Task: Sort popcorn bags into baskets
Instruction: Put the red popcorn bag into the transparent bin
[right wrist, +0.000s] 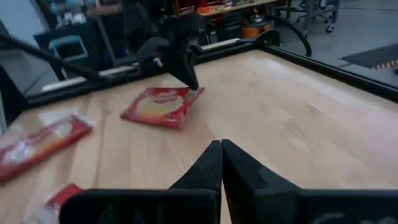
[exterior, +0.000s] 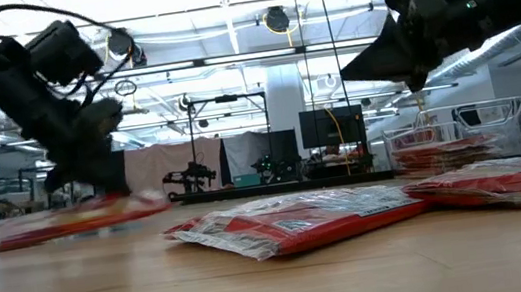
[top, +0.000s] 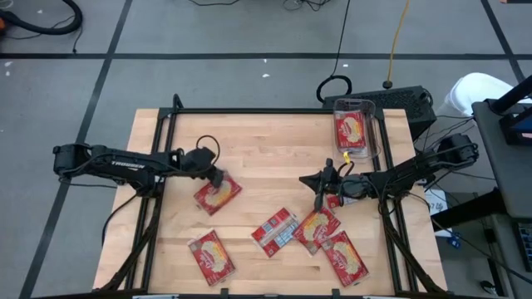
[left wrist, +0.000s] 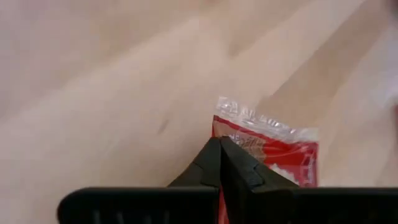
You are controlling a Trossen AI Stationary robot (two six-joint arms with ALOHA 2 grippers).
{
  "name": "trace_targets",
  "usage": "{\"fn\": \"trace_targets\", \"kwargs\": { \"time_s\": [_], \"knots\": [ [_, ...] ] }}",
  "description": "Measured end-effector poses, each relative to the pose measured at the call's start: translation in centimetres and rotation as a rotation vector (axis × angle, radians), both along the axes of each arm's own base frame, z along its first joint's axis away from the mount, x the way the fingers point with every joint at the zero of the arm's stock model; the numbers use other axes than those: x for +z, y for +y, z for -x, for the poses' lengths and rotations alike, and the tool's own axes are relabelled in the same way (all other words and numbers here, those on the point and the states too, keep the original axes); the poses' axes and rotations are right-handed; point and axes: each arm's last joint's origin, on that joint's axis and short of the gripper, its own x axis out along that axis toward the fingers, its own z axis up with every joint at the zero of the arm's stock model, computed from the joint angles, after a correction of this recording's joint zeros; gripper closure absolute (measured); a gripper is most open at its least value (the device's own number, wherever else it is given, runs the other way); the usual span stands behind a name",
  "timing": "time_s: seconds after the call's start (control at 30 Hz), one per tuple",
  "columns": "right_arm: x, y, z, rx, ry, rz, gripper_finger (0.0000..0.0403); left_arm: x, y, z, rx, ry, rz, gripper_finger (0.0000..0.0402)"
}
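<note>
Red crinkly film, flat and light: we judge the popcorn bag [top: 218, 193] slippery and floppy, best pinched by its sealed edge. Our left end effector [top: 214, 177] is clamped on that edge, on the wooden surface [top: 266, 149]; the right end effector [top: 319, 196] hovers closed, empty.

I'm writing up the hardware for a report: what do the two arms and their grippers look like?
Both arms are black, slim and jointed, with black cables looped along them. The left arm carries white lettering on its long link. Each ends in two dark, tapered, wedge-shaped fingers: left gripper, right gripper.
</note>
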Motion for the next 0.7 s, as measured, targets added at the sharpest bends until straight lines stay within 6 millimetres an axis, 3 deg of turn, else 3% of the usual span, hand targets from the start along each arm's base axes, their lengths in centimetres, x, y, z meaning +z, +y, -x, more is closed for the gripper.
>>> {"fn": "trace_targets", "kwargs": {
  "time_s": [0.27,0.47,0.7],
  "knots": [
    [-0.1,0.2,-1.4,-0.073,-0.027,-0.123,0.0397,1.8,0.5,-1.4,-0.025,-0.199,-0.184,0.04],
    [-0.2,1.2,-6.1,-0.075,0.001,-0.104,0.0354,2.9,0.7,-1.9,-0.025,-0.288,-0.277,0.04],
    [-1.8,1.4,-12.1,-0.057,0.041,-0.087,0.0265,3.6,0.8,-2.2,-0.033,-0.351,-0.338,0.0401]
  ]
}}
